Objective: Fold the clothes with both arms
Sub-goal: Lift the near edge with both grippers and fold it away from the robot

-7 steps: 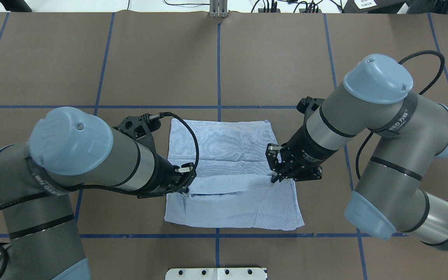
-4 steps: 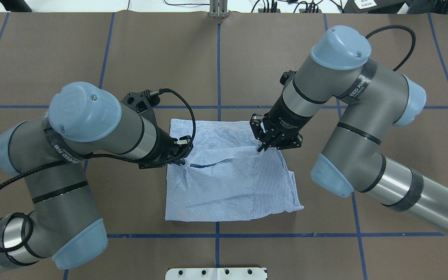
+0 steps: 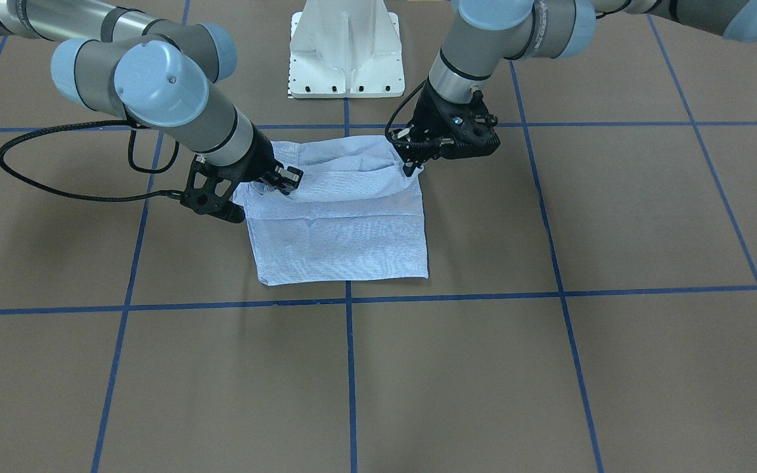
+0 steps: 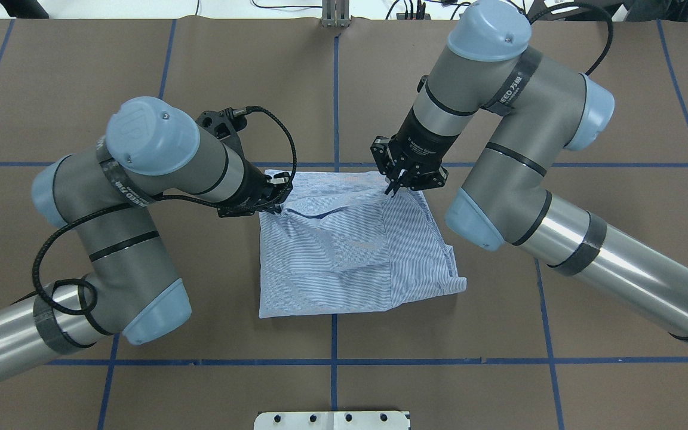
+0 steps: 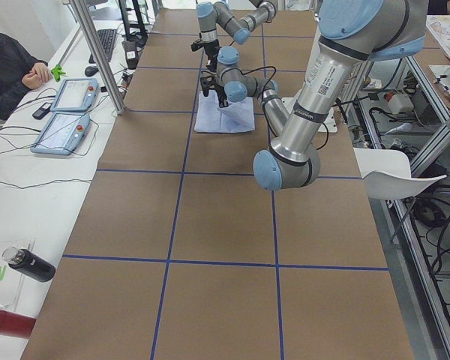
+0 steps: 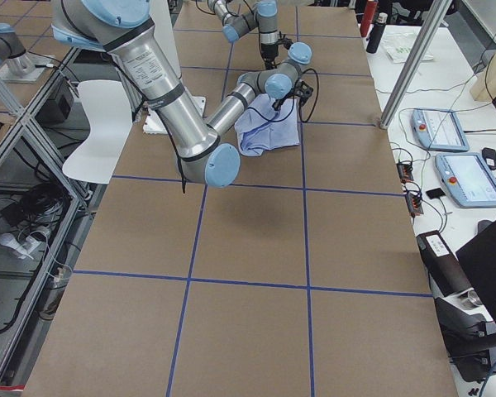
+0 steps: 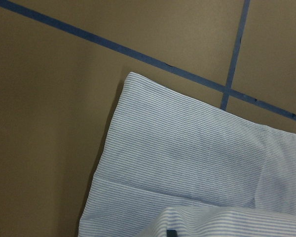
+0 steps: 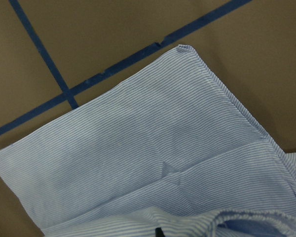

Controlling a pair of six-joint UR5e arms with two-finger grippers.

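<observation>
The light blue-and-white striped shirt [image 4: 344, 257] lies folded in the middle of the table, and also shows in the front view [image 3: 345, 243]. My left gripper [image 4: 275, 200] is shut on the shirt's left edge and holds it raised near the far side. My right gripper [image 4: 393, 188] is shut on the right edge, level with the left one. In the front view the left gripper [image 3: 411, 167] and right gripper [image 3: 283, 186] hold a lifted flap over the lower layer. Both wrist views show the flat lower layer [image 7: 187, 143] [image 8: 138, 158] with its far corners.
The table is brown with a grid of blue tape lines [image 4: 335, 89]. The white pedestal base [image 3: 345, 46] stands at the robot's side. An operator [image 5: 7, 67] and teach pendants [image 5: 64, 112] are beyond the table's far edge, with bottles [image 5: 26, 262] nearby.
Both grippers have moved away from the robot toward the shirt's far edge, carrying the held flap over the lower layer. Both arms have stretched forward.
</observation>
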